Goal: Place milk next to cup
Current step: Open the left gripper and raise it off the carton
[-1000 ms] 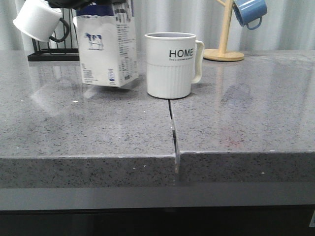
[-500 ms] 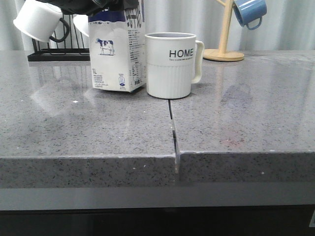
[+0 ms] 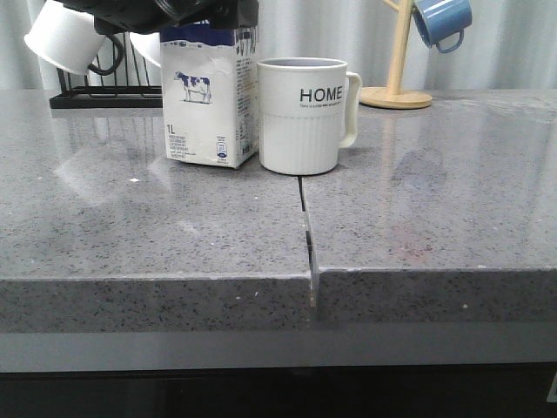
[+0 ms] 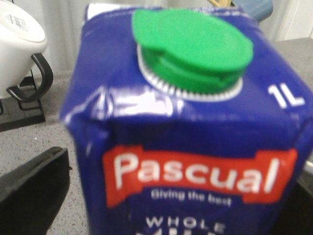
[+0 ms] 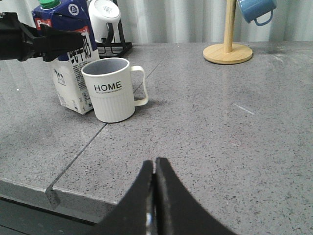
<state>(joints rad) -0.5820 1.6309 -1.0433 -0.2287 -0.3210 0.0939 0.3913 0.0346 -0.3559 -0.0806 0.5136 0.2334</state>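
Left hand [image 3: 187, 10] is open around the milk [image 3: 211, 100] standing just beside the cup [image 3: 303, 115], black-handled mug [image 3: 68, 37] behind.

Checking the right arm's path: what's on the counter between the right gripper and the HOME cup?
Nothing. In the right wrist view, only bare grey countertop and its seam lie between the shut right gripper and the cup.

L gripper [image 3: 187, 10] up top of front view, black body mostly cropped, jaws straddling top of the milk [image 3: 211, 96]; one dark finger [image 4: 29, 188] visible in L wrist cam beside carton, small gap there, so contact unclear. R gripper [image 5: 154, 171] high over near table edge, fingers pressed together, nothing between them. R arm not visible in front view
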